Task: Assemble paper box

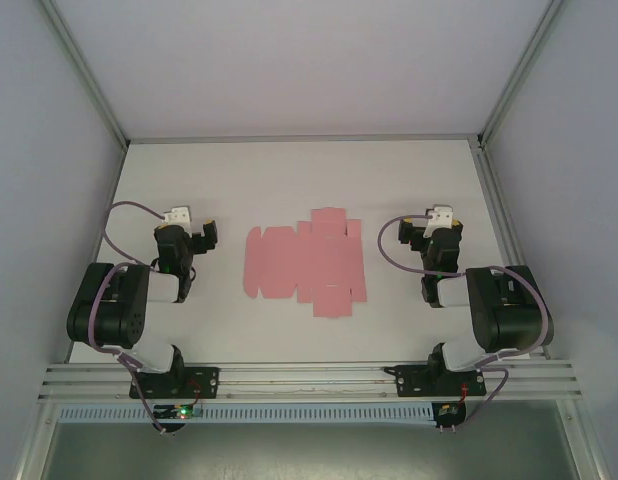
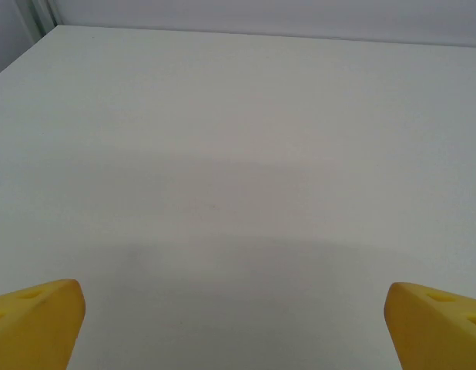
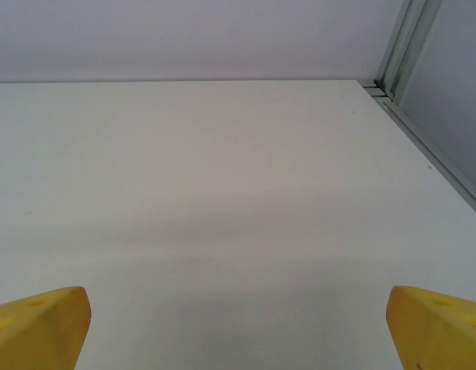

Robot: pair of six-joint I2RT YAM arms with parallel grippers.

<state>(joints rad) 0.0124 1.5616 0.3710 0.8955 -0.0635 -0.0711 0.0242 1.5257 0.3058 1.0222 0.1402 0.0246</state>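
Note:
The paper box lies as a flat pink die-cut sheet with flaps and tabs in the middle of the white table, seen from the top camera. My left gripper rests to the left of the sheet, well apart from it, open with nothing between its yellow fingertips. My right gripper sits to the right of the sheet, also apart from it and open, its yellow fingertips wide over bare table. Both wrist views look across bare white tabletop toward the back wall.
Pale walls with metal corner posts enclose the table on three sides. An aluminium rail carrying both arm bases runs along the near edge. In the right wrist view a metal frame strip borders the table's right side.

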